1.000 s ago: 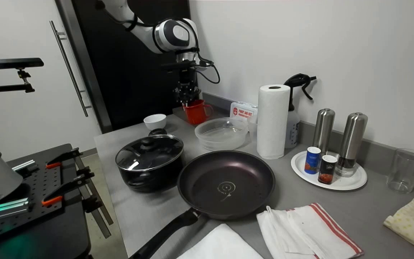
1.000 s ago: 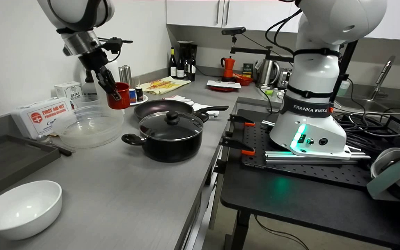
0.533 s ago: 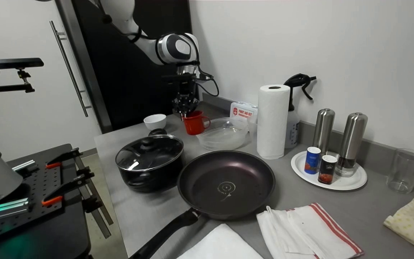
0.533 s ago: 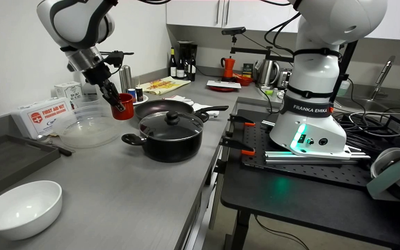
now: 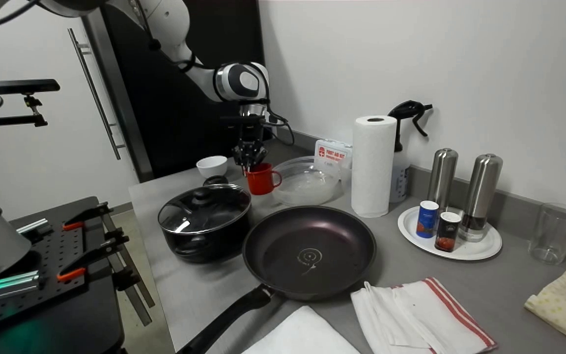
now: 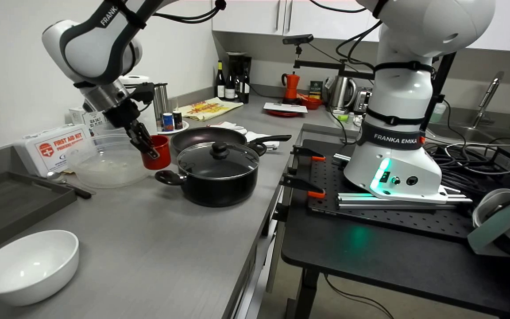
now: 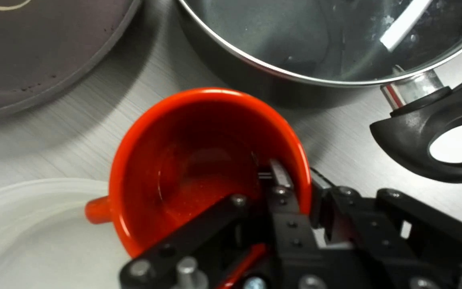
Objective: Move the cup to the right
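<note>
At flat grey bench, gripping round red enamel-like mug by rim with black metal pincer; probably light, stiff, slippery.

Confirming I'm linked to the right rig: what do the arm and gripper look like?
The arm is white with dark trim, black straps, black cables and a silver wrist collar; its black base band reads FRANKA EMIKA. The gripper is black, its jointed fingers studded with bolts.

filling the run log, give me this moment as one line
gripper: shut on red mug | place: between lidded pot and clear tub | counter contact: unclear
</note>
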### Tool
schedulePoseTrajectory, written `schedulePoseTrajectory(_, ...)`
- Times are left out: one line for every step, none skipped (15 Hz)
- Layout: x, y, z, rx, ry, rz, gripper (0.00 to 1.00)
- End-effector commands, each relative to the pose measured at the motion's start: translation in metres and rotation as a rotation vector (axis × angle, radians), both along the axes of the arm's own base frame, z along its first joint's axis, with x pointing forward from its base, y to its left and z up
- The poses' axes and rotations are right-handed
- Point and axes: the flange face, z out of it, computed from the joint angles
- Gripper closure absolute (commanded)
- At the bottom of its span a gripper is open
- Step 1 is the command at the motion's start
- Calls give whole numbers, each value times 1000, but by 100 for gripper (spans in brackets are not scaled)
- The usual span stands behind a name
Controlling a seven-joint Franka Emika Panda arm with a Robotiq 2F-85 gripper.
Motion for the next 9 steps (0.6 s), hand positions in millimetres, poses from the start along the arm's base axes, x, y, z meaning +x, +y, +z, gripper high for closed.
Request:
schedulePoseTrajectory(7, 11, -12, 1, 25, 18, 98)
schedulePoseTrajectory(7, 13, -14, 1, 30, 19, 98)
schedulePoseTrajectory(8, 15, -18, 4, 33, 21, 98)
schedulePoseTrajectory(8, 16, -21, 4, 35, 22, 98)
schedulePoseTrajectory(8, 18, -23, 3, 37, 23, 98)
schedulePoseTrajectory(8, 19, -24, 3, 41, 24, 98)
schedulePoseTrajectory(9, 21, -24, 2, 42, 24, 98)
schedulePoseTrajectory(9, 22, -24, 0, 41, 24, 98)
schedulePoseTrajectory(10, 23, -24, 2, 41, 24, 98)
